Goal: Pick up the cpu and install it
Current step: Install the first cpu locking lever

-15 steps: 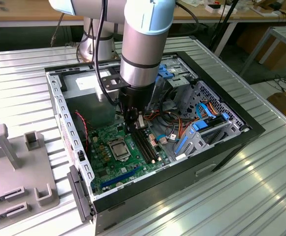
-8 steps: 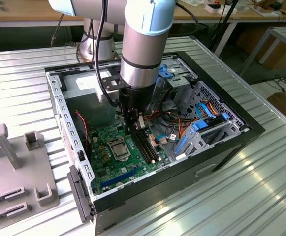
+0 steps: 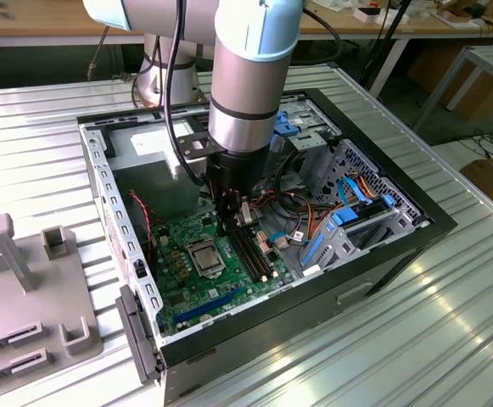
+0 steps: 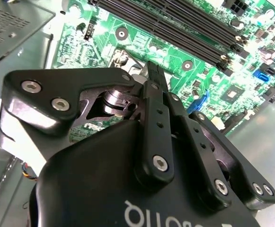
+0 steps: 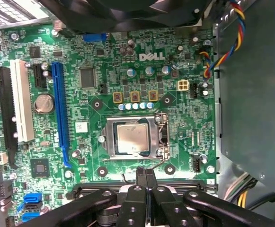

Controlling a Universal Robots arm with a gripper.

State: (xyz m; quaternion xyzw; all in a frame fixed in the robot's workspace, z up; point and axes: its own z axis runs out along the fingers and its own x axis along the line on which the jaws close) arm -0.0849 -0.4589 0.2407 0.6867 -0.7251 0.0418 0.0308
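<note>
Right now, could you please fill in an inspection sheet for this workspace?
Surface: ribbed metal table carrying an open computer case.
Job's things: cpu lies in the socket frame on the green motherboard; not held.
Clutter: grey fixture block at the exterior view's left.
Grippers: gripper shut, holding nothing, poised over the memory slots beside the socket.
Cables: coloured fan wires by the case wall; blue and orange cables near the drive bay.
Surroundings: wooden benches behind the table.
</note>
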